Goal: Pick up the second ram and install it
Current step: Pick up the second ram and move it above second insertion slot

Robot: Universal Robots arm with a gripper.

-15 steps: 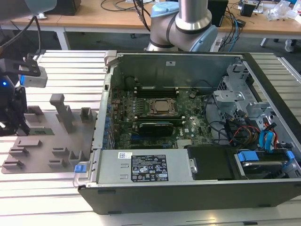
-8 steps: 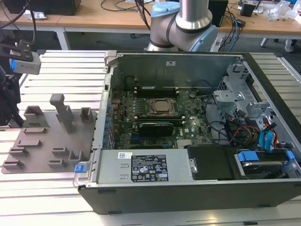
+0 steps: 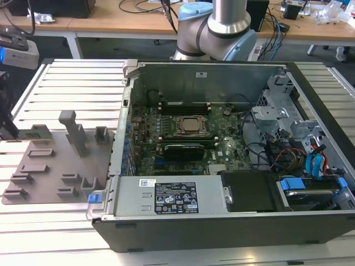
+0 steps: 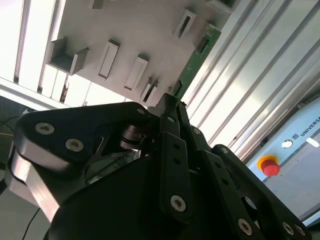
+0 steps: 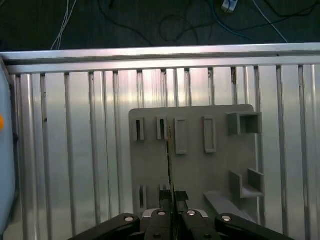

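The second ram [image 4: 199,52] is a thin green board stick, and my gripper [image 4: 172,102] is shut on one end of it. Its other end reaches out over the grey plastic plate [image 4: 145,30]. In the first wrist view the ram [image 5: 169,160] shows edge-on as a thin line above the plate [image 5: 200,165], running out from between my fingertips [image 5: 165,198]. In the exterior view my gripper [image 3: 8,124] hangs at the far left edge, just beside the grey plate [image 3: 50,172] with its upright blocks.
The open computer case [image 3: 222,221] lies to the exterior view's right of the plate, with the motherboard [image 3: 183,138] and memory slots around the processor socket. A ribbed metal table [image 3: 77,88] carries everything. A red stop button [image 4: 270,166] sits at the table's edge.
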